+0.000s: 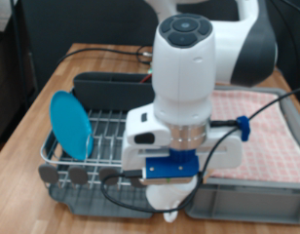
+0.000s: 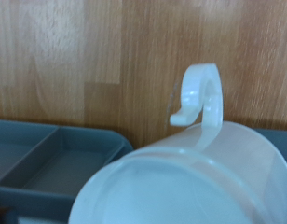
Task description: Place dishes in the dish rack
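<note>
One dish racked so far: blue plate point(image 1: 70, 124) stands on edge in the wire dish rack point(image 1: 101, 146), exterior view's left. I see the arm just past the rack's right edge, the claw point(image 1: 169, 203) hidden under its body; wide or narrow, I cannot tell. Wrist view: white mug point(image 2: 190, 177), handle up, fills the lower right of the frame above the wooden desk point(image 2: 88, 56), grey crate point(image 2: 50, 163) beside it.
</note>
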{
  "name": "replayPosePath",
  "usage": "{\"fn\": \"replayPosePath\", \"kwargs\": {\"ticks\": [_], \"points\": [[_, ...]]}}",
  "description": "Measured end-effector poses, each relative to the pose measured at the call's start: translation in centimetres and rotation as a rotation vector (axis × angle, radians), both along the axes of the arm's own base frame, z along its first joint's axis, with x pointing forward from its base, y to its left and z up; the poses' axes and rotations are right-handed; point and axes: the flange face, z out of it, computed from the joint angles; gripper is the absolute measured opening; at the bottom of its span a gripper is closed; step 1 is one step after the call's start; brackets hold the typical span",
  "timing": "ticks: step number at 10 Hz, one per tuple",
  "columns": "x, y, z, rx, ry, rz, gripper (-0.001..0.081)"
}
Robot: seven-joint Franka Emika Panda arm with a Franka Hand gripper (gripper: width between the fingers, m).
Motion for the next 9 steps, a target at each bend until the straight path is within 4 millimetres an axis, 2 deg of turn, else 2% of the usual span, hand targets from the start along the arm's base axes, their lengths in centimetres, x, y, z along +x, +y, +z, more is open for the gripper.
{"fn": "replayPosePath", "kwargs": {"ticks": [1, 2, 5, 9], "points": [[0.0, 0.1, 0.5, 0.005, 0.02, 0.002, 0.0718], [0.0, 0.3, 1.0, 0.009, 0.035, 0.002, 0.0782], [0.0, 0.4, 3.2, -0.013, 0.026, -0.011, 0.0799], [-0.8, 0.8, 7.8, -0.051, 0.02, -0.024, 0.0802]]}}
